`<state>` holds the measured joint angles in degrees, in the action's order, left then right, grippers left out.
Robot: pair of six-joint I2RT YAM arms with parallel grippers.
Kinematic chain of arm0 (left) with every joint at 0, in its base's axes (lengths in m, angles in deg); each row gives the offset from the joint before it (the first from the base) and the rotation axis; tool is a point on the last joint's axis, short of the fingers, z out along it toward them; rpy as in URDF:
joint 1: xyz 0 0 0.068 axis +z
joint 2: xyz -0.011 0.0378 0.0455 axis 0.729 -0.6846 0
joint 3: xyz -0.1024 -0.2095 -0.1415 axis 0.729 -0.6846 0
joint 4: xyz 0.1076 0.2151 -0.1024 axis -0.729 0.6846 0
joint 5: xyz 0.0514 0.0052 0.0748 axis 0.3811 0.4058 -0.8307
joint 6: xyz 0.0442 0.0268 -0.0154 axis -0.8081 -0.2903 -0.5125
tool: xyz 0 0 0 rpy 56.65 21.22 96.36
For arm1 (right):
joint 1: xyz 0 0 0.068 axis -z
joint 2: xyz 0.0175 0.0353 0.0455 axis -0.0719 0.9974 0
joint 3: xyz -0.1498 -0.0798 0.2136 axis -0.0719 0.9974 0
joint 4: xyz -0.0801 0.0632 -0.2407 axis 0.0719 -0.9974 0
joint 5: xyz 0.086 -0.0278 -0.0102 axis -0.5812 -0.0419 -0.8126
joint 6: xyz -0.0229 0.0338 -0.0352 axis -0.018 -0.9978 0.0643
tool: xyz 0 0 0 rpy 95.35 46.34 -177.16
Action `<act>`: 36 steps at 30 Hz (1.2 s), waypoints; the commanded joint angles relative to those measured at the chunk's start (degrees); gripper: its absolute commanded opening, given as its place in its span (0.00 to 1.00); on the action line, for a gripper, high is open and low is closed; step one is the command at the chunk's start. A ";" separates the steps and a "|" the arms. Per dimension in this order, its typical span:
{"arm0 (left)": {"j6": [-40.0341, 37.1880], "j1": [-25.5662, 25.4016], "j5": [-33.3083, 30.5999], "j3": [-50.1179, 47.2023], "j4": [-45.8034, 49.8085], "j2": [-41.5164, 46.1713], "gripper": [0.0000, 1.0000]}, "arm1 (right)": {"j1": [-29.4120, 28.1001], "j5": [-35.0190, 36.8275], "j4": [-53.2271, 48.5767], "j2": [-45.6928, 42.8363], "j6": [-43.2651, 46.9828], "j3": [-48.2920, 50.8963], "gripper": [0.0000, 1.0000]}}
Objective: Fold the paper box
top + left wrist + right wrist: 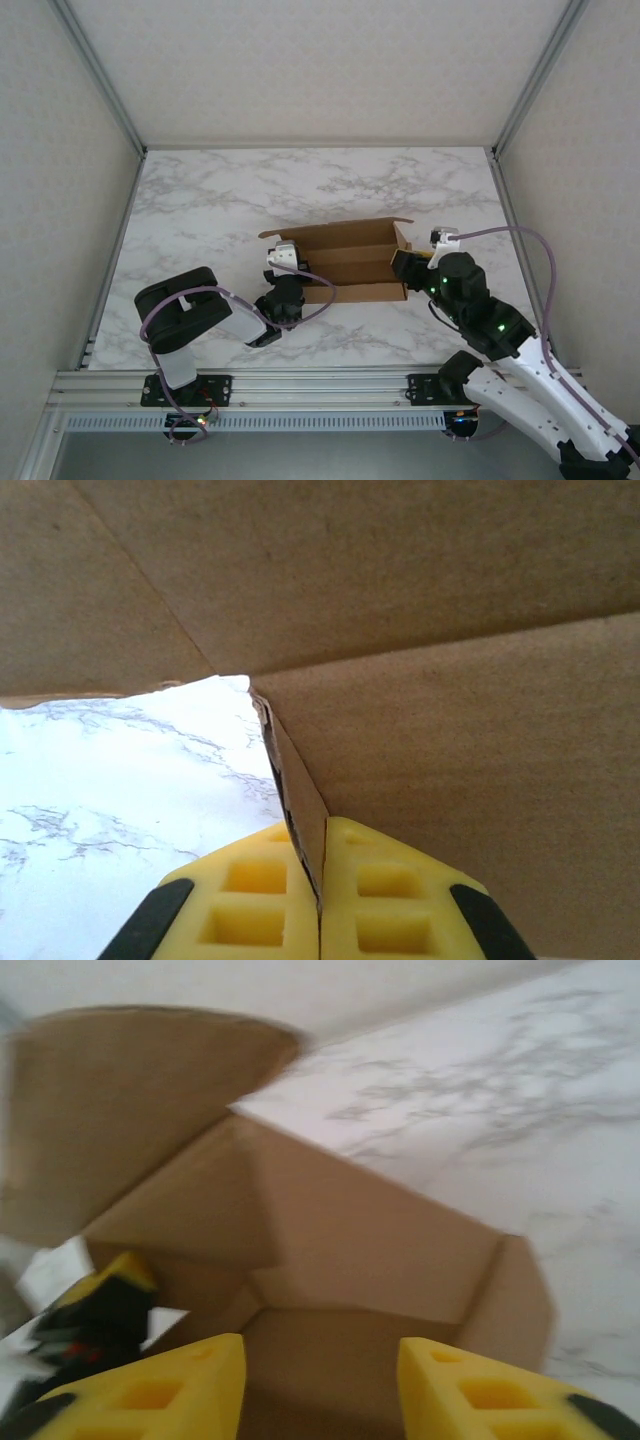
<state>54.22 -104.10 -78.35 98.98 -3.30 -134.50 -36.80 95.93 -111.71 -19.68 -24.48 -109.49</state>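
Pale walls (60,150) are closing in a white marbled surface (200,200), and the paper box (350,262) is sitting near its middle, a little toward the near edge, between the two arms.

From where I am standing the folding is looking roughly half done. The cardboard is no longer lying flat: long sides are standing up around a shallow tray, and a wide back flap is rising behind it, open. The end panels are leaning at loose angles rather than sitting tucked in, and nothing is locking the corners. I am judging that the ends need squaring and tucking, and that the back flap is yet to be brought over and closed.

The left gripper (320,880) is working at the box's left end, its jaws pressing together on the thin edge of an upright cardboard panel, with the marbled top showing beside it. The right gripper (320,1360) is hovering at the right end, jaws standing apart at a middling width, looking into the open tray and pinching nothing that I can see.

Counting up: one box, two arms, two grippers, and no other loose object on the top.
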 commanded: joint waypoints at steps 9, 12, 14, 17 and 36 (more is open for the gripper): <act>-10.65 -0.71 -5.44 -0.60 -3.78 -1.23 0.00 | -0.22 -14.65 3.70 7.10 2.28 -14.61 0.30; -11.08 -1.06 -5.62 0.30 -3.73 -2.38 0.00 | -0.21 -14.02 4.37 10.91 0.41 -17.80 0.31; -11.69 -1.55 -5.79 0.66 -4.09 -3.32 0.00 | -0.21 -11.99 3.02 14.85 -1.75 -20.40 0.33; -12.43 -2.52 -5.79 1.03 -4.47 -4.63 0.00 | -0.21 -8.12 -0.39 21.70 -5.12 -23.79 0.33; -10.09 -6.64 -4.09 -0.20 2.94 -6.96 0.40 | -1.35 -1.26 14.37 30.05 -11.57 -5.35 0.29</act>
<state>42.00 -110.52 -83.67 99.81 -6.16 -141.98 -37.81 92.92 -101.72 11.83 -34.84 -116.18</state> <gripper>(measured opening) 0.383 0.285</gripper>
